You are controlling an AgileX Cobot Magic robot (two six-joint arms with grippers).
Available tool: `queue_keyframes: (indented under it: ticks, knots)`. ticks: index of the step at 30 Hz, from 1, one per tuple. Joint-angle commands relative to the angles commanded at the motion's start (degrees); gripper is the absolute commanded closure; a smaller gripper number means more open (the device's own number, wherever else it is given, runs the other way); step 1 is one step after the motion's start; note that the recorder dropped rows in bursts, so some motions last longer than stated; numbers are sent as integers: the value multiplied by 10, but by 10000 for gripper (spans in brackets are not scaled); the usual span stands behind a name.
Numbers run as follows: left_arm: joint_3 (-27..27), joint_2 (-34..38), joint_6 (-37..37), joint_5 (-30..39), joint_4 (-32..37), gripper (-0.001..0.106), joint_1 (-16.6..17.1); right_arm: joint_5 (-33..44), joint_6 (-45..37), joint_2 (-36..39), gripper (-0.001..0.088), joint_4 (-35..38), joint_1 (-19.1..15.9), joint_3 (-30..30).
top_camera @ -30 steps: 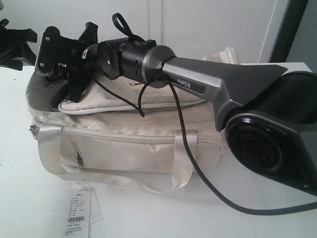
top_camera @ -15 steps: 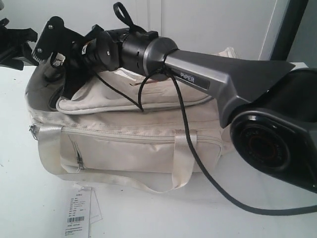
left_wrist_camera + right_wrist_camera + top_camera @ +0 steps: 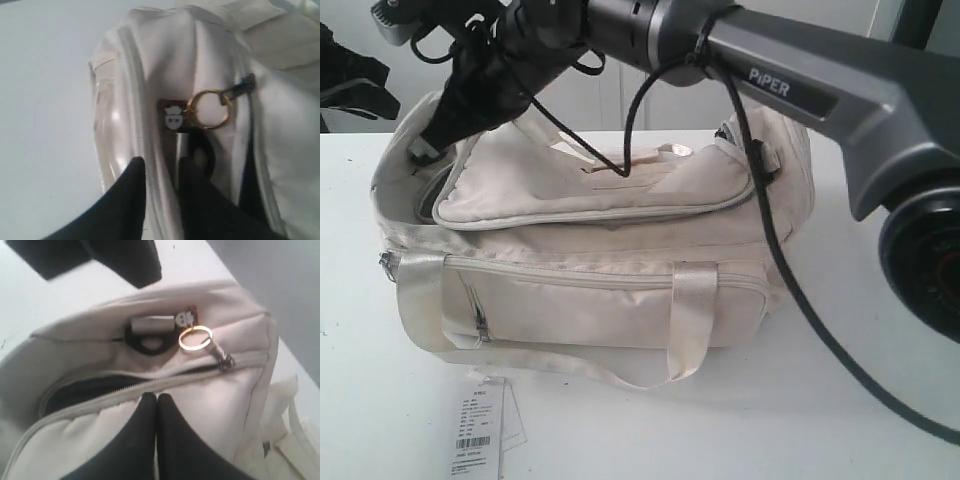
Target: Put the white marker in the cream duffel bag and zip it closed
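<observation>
Soft, floppy cream duffel bag (image 3: 610, 290): tug zip (image 3: 150, 383) by gold ring (image 3: 195, 338); right hand (image 3: 156, 399) closed, left hand (image 3: 161, 165) grip unclear.

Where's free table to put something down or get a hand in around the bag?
Free: table in front of the cream duffel bag, between paper tag and black cable; also the strip left of the bag in the exterior view. Crowded: the bag's left end, with the shut right pincer over it, and the cable side.
</observation>
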Motion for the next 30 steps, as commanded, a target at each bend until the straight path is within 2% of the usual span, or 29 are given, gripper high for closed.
queue_keyframes:
  ticks: [2,4,7,9,11,13,15,17,20,22,24,25,28,30]
  knots:
    - [13,-4,83,17,-65,880,0,28,18,-7,868,8,-16,12]
    - [20,-7,108,16,-97,880,0,51,19,-16,868,32,-30,34]
    - [24,-9,113,5,-97,880,0,54,6,-39,868,41,-34,80]
    - [24,-10,164,11,-96,875,0,32,-7,-57,868,51,-34,108]
    - [24,-10,273,27,-96,787,0,10,-14,-71,868,62,-34,126]
    - [24,-10,389,29,-94,636,0,-12,-20,-79,868,70,-34,135]
    - [24,-10,429,-10,-94,549,0,-35,-20,-77,866,89,-34,135]
    - [24,-11,384,-56,-94,544,0,-66,-33,-67,832,120,-34,135]
    - [24,-12,163,-128,-87,563,6,-118,-159,-51,681,175,-31,135]
    - [24,-12,9,-157,-75,582,13,-164,-229,-39,500,201,-26,135]
    - [24,-8,-68,-161,-54,586,18,-202,-235,-26,316,213,-24,127]
    - [24,-7,-94,-161,-36,585,20,-197,-212,-15,284,212,-23,110]
    - [24,-2,-171,-163,15,582,24,-118,-167,35,304,196,-23,20]
    - [24,2,-197,-162,25,582,24,-91,-162,71,304,167,-13,-39]
